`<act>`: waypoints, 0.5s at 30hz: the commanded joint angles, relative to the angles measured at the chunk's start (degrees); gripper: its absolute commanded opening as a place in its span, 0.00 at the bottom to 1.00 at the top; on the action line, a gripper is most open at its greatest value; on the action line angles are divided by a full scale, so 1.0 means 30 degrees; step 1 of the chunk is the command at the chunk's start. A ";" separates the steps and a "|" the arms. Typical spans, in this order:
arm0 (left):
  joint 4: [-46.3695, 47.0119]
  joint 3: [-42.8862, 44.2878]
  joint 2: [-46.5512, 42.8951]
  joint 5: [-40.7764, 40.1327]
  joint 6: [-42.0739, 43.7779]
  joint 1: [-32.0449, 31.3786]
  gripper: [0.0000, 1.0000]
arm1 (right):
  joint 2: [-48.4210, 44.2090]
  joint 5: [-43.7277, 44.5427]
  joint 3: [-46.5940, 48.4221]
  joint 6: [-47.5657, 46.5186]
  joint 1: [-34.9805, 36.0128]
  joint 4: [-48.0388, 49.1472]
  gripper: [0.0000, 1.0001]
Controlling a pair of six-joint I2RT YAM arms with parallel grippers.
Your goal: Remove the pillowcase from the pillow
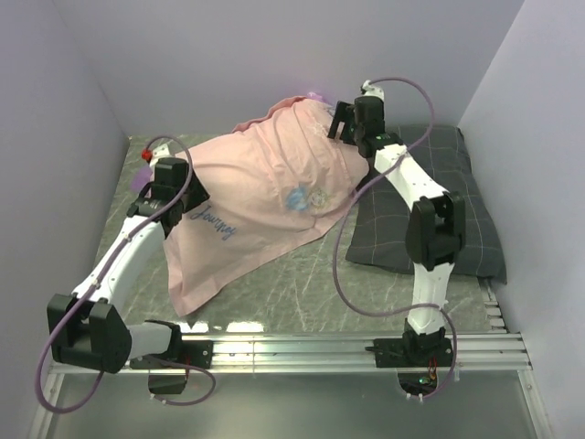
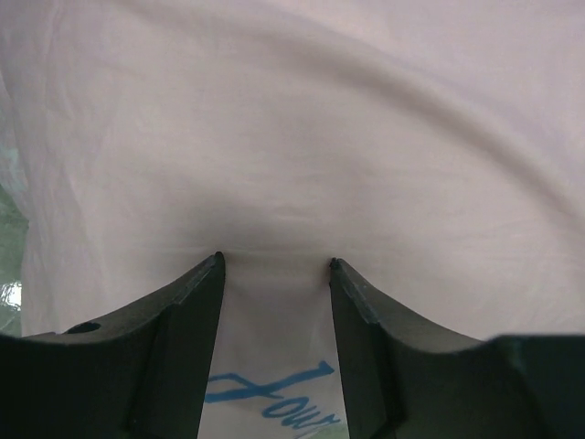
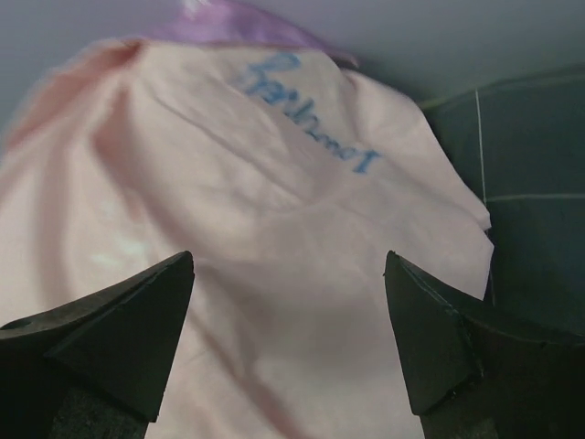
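From above, the pillowcase [image 1: 265, 192] lies pale side out across the middle of the worktop [image 1: 302, 283], heaped at the upper centre and running flat down to the lower left; whether the pillow is under it I cannot tell. A dark grey checked pillow [image 1: 430, 201] fills the right of the frame, just beside the pink cloth, and my right arm's cable [image 1: 345, 219] loops down between them. My left end effector [image 1: 190, 199] meets the cloth's left edge, and my right end effector [image 1: 338, 128] is over the heap's far end. The left wrist view adds that my left fingers are partly apart, tips on smooth cloth with no fold between them, above blue lettering. The right wrist view shows those jaws spread wide, holding nothing, over the heap, with a purple strip along its top.
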 commanded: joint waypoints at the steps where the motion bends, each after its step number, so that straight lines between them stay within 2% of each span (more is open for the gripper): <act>1: 0.0562 0.1380 0.0668 0.0658 0.0428 0.0306 0.56 | 0.1640 -0.1349 0.1216 0.0081 -0.0069 -0.0557 0.90; 3: 0.0533 0.1847 0.1050 0.0921 0.0574 0.0423 0.57 | 0.1909 -0.2923 0.0928 0.0315 -0.0070 -0.0530 0.80; 4: 0.0504 0.2053 0.1109 0.1039 0.0603 0.0482 0.59 | 0.1591 -0.3631 0.0402 0.0809 -0.0070 -0.0209 0.59; 6: 0.0300 0.2927 0.1343 0.1418 0.0866 0.0541 0.61 | 0.0743 -0.5499 -0.1059 0.1689 0.0047 0.1335 0.29; 7: 0.0240 0.3311 0.1460 0.1653 0.0983 0.0541 0.63 | -0.0567 -0.6151 -0.3156 0.2650 0.0163 0.2159 0.13; 10: -0.0345 0.4776 0.1812 0.2501 0.1510 0.0512 0.70 | -0.3612 -0.7269 -0.7561 0.4527 0.1157 0.5060 0.01; 12: -0.0580 0.5507 0.1784 0.2971 0.1833 0.0454 0.75 | -0.4997 -0.7445 -1.0424 0.5380 0.2240 0.6993 0.00; 14: -0.0755 0.5949 0.1725 0.3208 0.2155 -0.0099 0.82 | -0.6582 -0.7477 -1.1901 0.6145 0.3206 0.8285 0.00; 15: -0.1105 0.6386 0.1696 0.3208 0.2272 -0.0422 0.83 | -0.6905 -0.7128 -1.2546 0.6117 0.4400 0.8725 0.00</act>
